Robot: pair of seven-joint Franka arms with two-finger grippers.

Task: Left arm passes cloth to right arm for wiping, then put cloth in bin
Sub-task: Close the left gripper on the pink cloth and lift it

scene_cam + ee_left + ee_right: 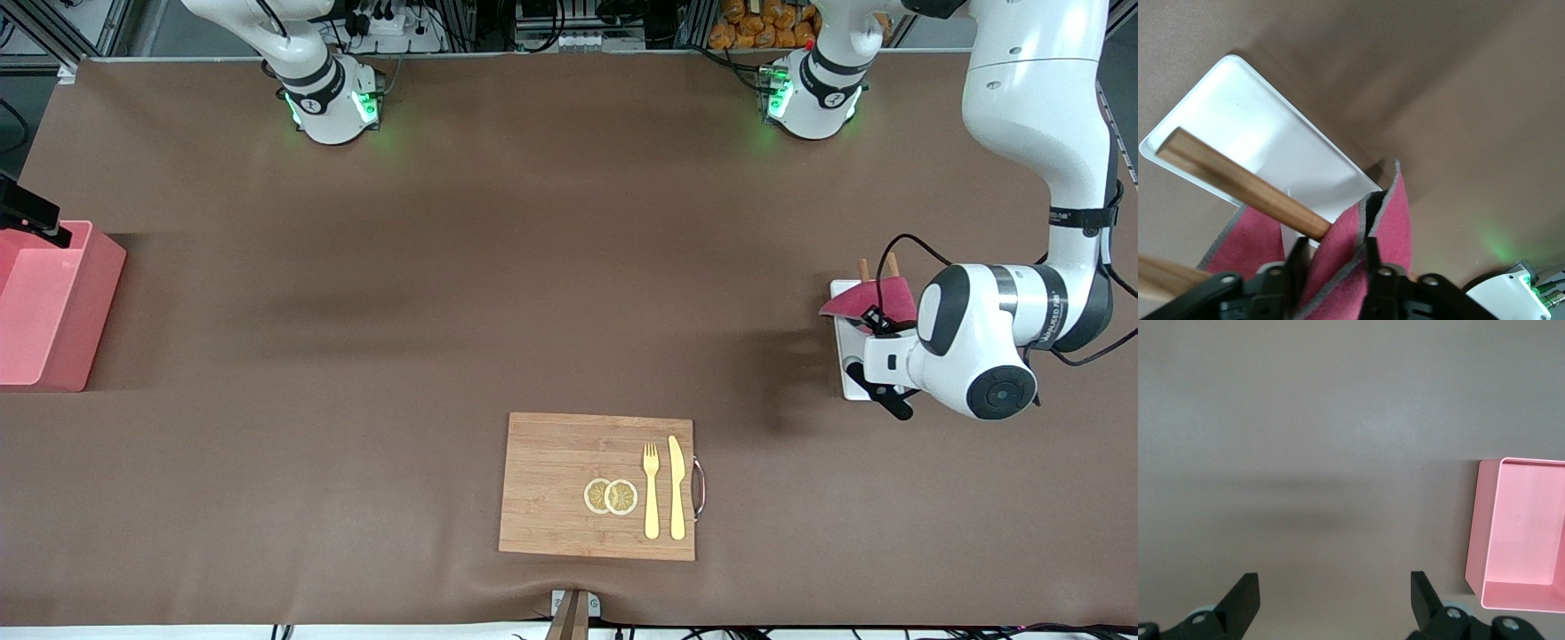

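Right wrist view: bin (1521, 533), seemingly hollow.

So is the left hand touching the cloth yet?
Touching. The left wrist view shows the left hand with its fingers pressed against a fold of the cloth.

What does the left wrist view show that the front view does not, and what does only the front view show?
Only the left wrist view shows the left claw pinching a fold of the cloth draped on a wooden rod. Only the front view shows the bin, the wooden board with fork, knife and lemon slices, and both arm bases. Both show the cloth, the white tray and the brown table.
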